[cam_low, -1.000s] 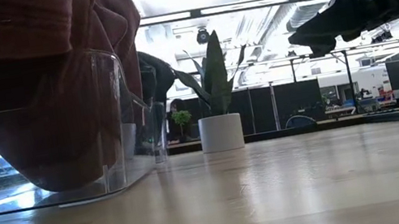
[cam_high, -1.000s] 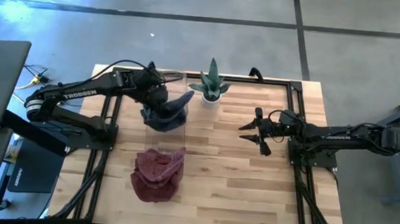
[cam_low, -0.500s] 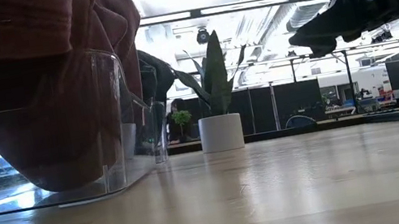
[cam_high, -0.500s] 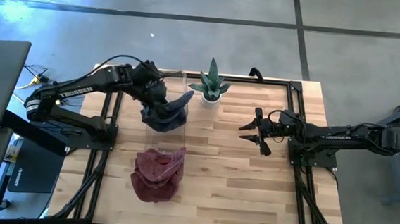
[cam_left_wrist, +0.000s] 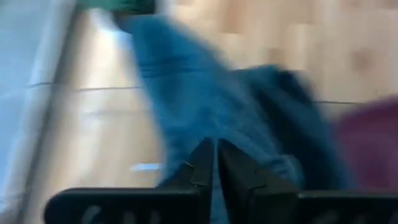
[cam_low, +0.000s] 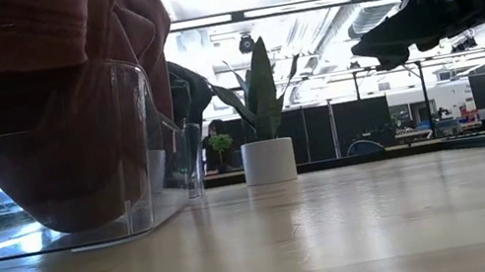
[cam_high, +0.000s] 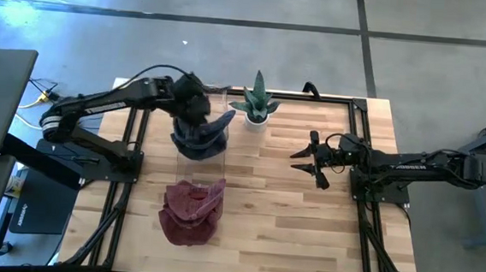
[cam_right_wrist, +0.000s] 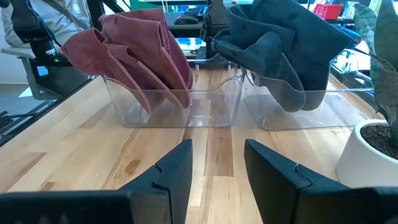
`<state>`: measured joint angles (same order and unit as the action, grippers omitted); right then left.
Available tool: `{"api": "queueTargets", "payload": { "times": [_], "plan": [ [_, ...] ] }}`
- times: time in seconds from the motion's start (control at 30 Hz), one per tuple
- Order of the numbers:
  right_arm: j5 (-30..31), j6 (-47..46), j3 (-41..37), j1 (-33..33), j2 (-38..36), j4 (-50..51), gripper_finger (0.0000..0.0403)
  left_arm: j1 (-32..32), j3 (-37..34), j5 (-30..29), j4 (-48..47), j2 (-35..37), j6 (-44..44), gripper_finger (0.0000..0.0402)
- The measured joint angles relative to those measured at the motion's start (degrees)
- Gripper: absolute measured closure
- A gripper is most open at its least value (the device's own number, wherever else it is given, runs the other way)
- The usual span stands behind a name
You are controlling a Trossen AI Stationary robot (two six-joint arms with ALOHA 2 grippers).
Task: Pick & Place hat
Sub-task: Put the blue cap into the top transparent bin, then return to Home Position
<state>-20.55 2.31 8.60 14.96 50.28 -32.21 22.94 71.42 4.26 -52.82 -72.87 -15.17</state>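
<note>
A dark blue hat (cam_high: pixel 200 133) lies crumpled in a clear bin (cam_right_wrist: pixel 280 115) at the far left of the table, bulging above the rim. A dark red hat (cam_high: pixel 191 208) fills a second clear bin (cam_right_wrist: pixel 174 106) nearer the front. My left gripper (cam_left_wrist: pixel 212 155) hangs shut just above the blue hat (cam_left_wrist: pixel 186 81), pointing steeply down. My right gripper (cam_right_wrist: pixel 217 155) stands open at mid-right (cam_high: pixel 310 162), level above the table and facing both bins, with nothing between its fingers. My left gripper has its shut fingertips (cam_left_wrist: pixel 202 155) right over the blue hat's cloth, coming from above. The picture is blurred, and I cannot tell whether they touch or pinch the cloth.
A small potted plant (cam_high: pixel 258 107) in a white pot (cam_low: pixel 269 161) stands at the far edge, just right of the blue hat's bin. Bare wooden tabletop (cam_high: pixel 288 225) lies between the bins and my right arm. A black frame (cam_high: pixel 361 110) borders the table.
My left gripper has risen a little above the blue hat. The blue hat stays in its bin with the same shape. My right arm has kept still.
</note>
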Motion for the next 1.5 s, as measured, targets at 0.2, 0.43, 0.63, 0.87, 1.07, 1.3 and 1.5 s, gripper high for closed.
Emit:
{"api": "queueTargets", "payload": {
  "times": [0.2,0.43,0.63,0.87,1.07,1.3,1.5],
  "plan": [
    [0.22,0.00,0.00,-0.02,0.00,0.04,0.0261,-0.35,0.25,19.34,-4.04,-5.51,-3.45,0.0381],
    [0.45,0.07,0.00,0.00,0.00,0.22,0.0261,-0.02,0.15,9.31,-7.76,-9.47,-6.15,0.0395],
    [0.67,0.04,0.00,0.00,0.01,0.24,0.0261,0.30,4.66,7.99,-10.79,-9.41,-6.45,0.0396],
    [0.62,-0.59,0.00,0.00,-0.24,-0.86,0.0261,0.30,14.38,8.05,-17.60,-9.34,-7.08,0.0396],
    [-0.79,-8.05,0.00,3.72,-7.08,2.67,0.0291,1.67,8.55,9.97,-7.35,-3.39,-7.07,0.0401],
    [-9.19,-14.68,0.00,12.92,-17.91,10.38,0.0392,9.56,-12.55,12.04,17.05,10.65,-4.68,0.0401],
    [-9.84,-20.72,0.00,18.67,-22.29,11.06,0.0396,16.23,-27.22,13.85,38.88,21.83,11.79,0.0401]
  ]
}}
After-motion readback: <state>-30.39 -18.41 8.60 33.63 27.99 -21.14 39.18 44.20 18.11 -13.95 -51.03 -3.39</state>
